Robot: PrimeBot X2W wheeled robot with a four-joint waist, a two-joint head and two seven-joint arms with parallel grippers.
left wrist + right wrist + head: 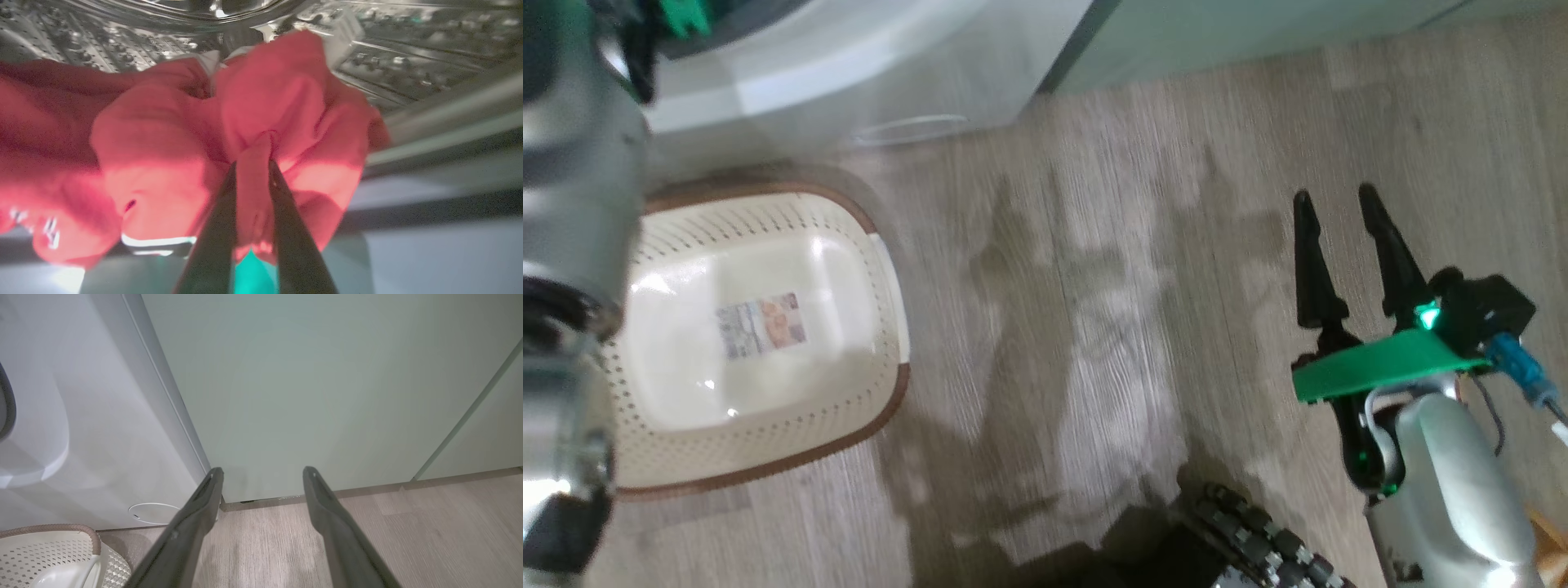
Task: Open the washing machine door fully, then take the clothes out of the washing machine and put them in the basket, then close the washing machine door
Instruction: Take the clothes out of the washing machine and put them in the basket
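In the left wrist view my left gripper is inside the steel drum of the washing machine, its two dark fingers shut on a fold of the red clothes. The bunched clothes show white trim and lettering at the lower left. In the head view the white washing machine is at the top left, with the cream basket on the floor in front of it, nothing in it but a label sticker. My right gripper hovers over the floor at the right, open and holding nothing. The washing machine door is out of view.
Pale green cabinets stand right of the washing machine, whose small round hatch sits low near the basket's brown rim. My pale left forearm crosses the head view's left edge. Bare wood floor lies between basket and right gripper.
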